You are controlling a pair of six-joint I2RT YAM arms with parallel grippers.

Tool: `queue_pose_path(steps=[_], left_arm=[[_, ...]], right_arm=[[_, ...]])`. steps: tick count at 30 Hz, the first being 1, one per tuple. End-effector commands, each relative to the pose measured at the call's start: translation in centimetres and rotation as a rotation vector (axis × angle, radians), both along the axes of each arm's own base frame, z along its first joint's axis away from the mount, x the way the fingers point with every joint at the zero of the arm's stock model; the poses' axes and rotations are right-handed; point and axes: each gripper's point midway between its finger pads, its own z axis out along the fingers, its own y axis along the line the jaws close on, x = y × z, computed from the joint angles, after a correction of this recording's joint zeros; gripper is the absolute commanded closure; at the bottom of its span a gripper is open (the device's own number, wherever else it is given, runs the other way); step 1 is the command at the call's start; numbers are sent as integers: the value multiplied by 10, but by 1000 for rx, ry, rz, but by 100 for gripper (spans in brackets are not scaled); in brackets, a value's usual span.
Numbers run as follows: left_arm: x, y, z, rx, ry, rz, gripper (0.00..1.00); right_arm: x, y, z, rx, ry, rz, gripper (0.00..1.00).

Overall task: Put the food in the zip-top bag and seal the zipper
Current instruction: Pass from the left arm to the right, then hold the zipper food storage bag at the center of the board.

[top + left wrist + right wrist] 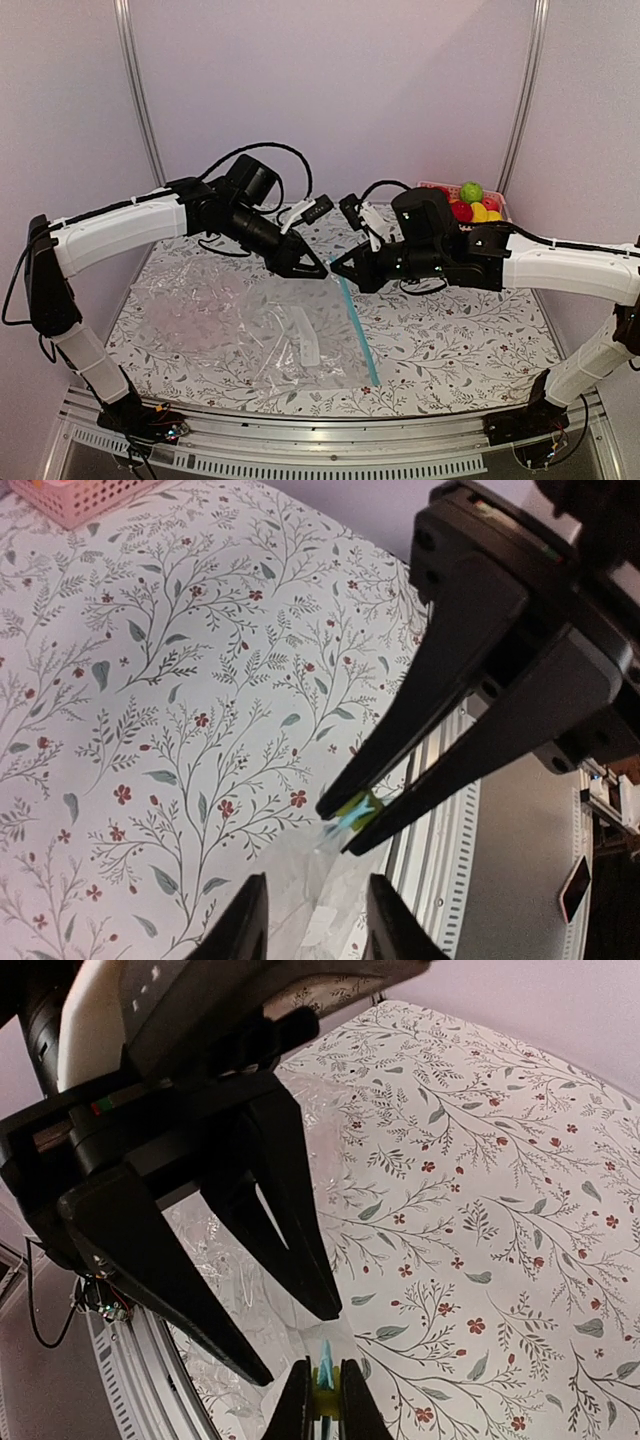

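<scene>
Light: was soft, even and fairly bright, with a lilac cast.
Shadows: lay faint and diffuse on the floral-patterned tablecloth.
Glare: pale sheen showed across the clear crinkly zip-top bag.
Focus: the thin blue-teal zipper looked soft close to the right wrist lens.

So the clear crinkly zip-top bag hangs from the right gripper near-centre over the floral-print table; pink lattice basket sits far right.
</scene>
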Motion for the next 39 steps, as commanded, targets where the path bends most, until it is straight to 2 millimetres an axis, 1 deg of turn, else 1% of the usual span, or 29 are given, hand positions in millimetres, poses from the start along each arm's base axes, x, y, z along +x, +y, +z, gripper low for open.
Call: queue_pose_path(steps=[1, 3, 4, 6, 9, 11, 13, 15, 18, 20, 23, 27, 29, 32, 34, 39], left_arm=[[-2, 6, 8, 8, -32, 10, 54], [-2, 6, 11, -1, -41, 10, 44], [-2, 7, 12, -7, -46, 8, 42], [-4, 8, 14, -13, -51, -1, 39], [-6, 9, 17, -21, -55, -10, 39], [-9, 9, 19, -32, -46, -26, 41], [-13, 9, 23, -45, -36, -49, 46], [-20, 9, 26, -66, -19, -81, 51], [-28, 9, 31, -89, 1, -114, 50], [-29, 8, 32, -91, 6, -120, 50], [-30, 10, 28, -72, 13, -125, 53], [-31, 11, 29, -65, 8, -132, 57], [-32, 11, 30, -68, 10, -136, 56], [-34, 11, 32, -78, 16, -144, 51], [-35, 10, 33, -87, 28, -151, 51], [-35, 7, 32, -98, 43, -150, 60]], right_arm=[[-7, 2, 10, 46, -16, 29, 100], [-13, 5, 13, 63, -5, 63, 100], [-16, 7, 15, 71, 0, 84, 100], [-22, 11, 17, 82, 11, 121, 100], [-31, 16, 20, 97, 28, 178, 100], [-33, 17, 22, 106, 36, 199, 100], [-36, 18, 23, 113, 45, 214, 100], [-34, 16, 23, 120, 54, 219, 100], [-33, 15, 24, 128, 70, 229, 100], [-35, 16, 25, 136, 78, 245, 100], [-35, 15, 26, 146, 88, 255, 100], [-32, 10, 31, 171, 96, 254, 100], [-31, 7, 35, 188, 97, 258, 100], [-31, 6, 38, 202, 103, 268, 100], [-31, 6, 38, 206, 112, 272, 100], [-33, 10, 35, 215, 139, 292, 100]])
